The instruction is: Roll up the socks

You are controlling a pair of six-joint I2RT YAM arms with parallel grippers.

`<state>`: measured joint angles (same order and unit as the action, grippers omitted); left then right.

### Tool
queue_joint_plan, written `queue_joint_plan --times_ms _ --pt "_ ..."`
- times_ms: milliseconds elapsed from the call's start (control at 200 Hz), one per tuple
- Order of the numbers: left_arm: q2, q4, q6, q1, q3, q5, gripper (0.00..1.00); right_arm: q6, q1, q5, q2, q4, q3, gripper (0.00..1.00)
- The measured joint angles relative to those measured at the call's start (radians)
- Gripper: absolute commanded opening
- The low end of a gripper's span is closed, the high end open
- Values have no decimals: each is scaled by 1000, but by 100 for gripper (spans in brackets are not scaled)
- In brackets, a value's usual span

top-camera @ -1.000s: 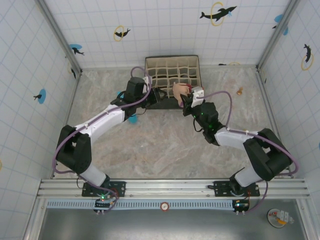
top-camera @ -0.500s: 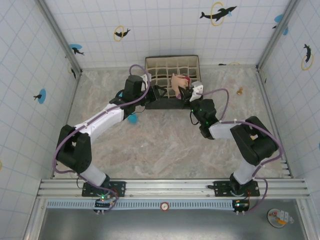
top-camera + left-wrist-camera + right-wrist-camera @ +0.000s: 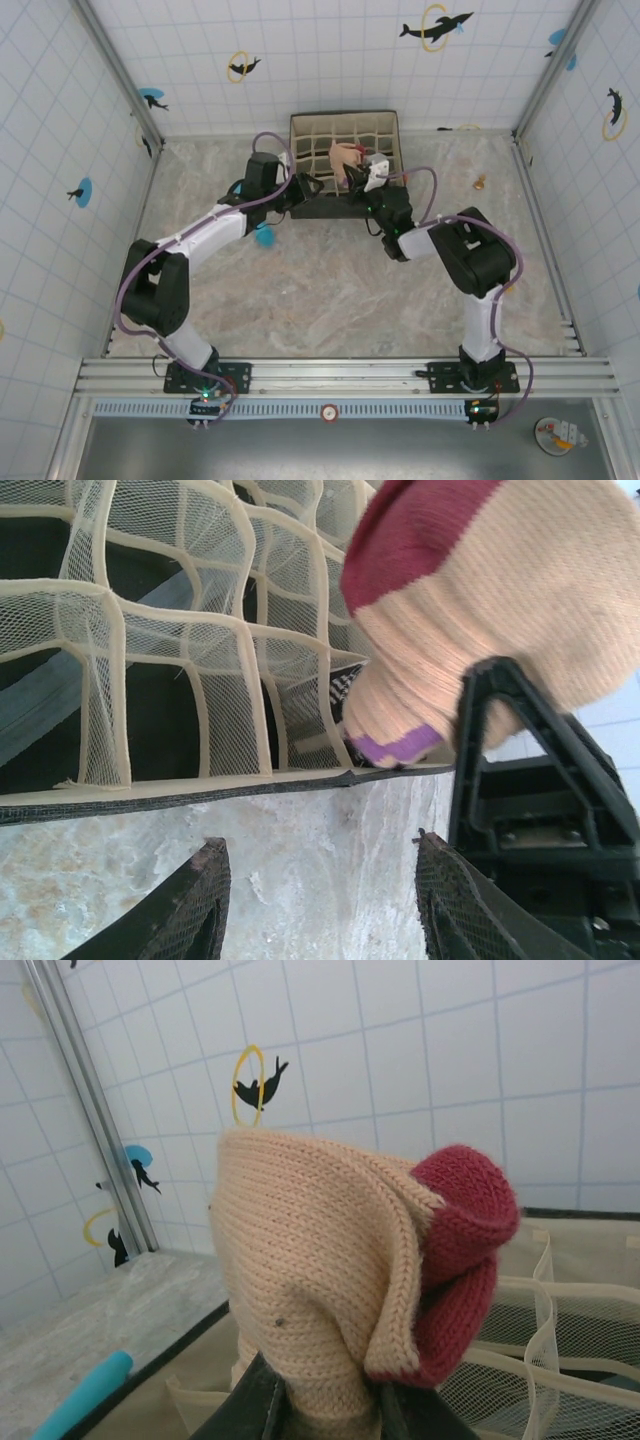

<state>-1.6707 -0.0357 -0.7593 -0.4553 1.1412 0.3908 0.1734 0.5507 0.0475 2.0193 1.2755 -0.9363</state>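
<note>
grips the rolled peach sock point(image 3: 346, 157) in the right fingers point(image 3: 362, 172), shut tight on the lower end of the roll. holds it up off the table point(image 3: 330, 290), over the mesh organizer point(image 3: 300, 128) and above the cells along its near wall. organizer set against the middle of the table's far edge.

from the right wrist: peach knit bunched into a fat roll, a maroon fold bulging out on one side, both fingers pinching the bottom of it. from the left wrist: same roll seen from the side, maroon patch toward the top, a small purple mark at the lower end, just above the organizer's near rim.

left fingers point(image 3: 320, 885) roughly half open, holding nothing. high over the table at the organizer's near wall, beside the roll, not touching it or the wall.

through the mesh of a near-wall cell, a scrap of black-and-white stripes, taken for the striped sock point(image 3: 343, 687); too little showing to tell how it lies.

blue cylinder point(image 3: 263, 236) flat on the table, left of the middle, near the left arm. small tan object point(image 3: 480, 183) toward the far right corner, well apart from everything else.
</note>
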Motion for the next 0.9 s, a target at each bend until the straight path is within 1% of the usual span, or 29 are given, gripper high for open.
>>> queue_joint_plan --times_ms 225,370,515,671,731,791,901 --pt "-42 -5 -1 0 0 19 51 -11 0 2 106 1 -70 0" --pt "-63 -8 -1 0 13 29 51 -34 0 7 138 2 -101 0" --pt "-85 -26 -11 0 38 41 54 -56 0 15 142 8 -101 0" --pt "-125 -56 -56 0 83 58 59 -84 0 19 142 31 -80 0" --pt "-143 -63 -77 0 109 65 60 -92 0 19 142 48 -65 0" --pt "-164 -67 -92 0 144 70 65 -101 0 18 142 69 -48 0" --pt "-208 -80 -125 0 209 70 67 -112 0 16 142 108 -24 0"
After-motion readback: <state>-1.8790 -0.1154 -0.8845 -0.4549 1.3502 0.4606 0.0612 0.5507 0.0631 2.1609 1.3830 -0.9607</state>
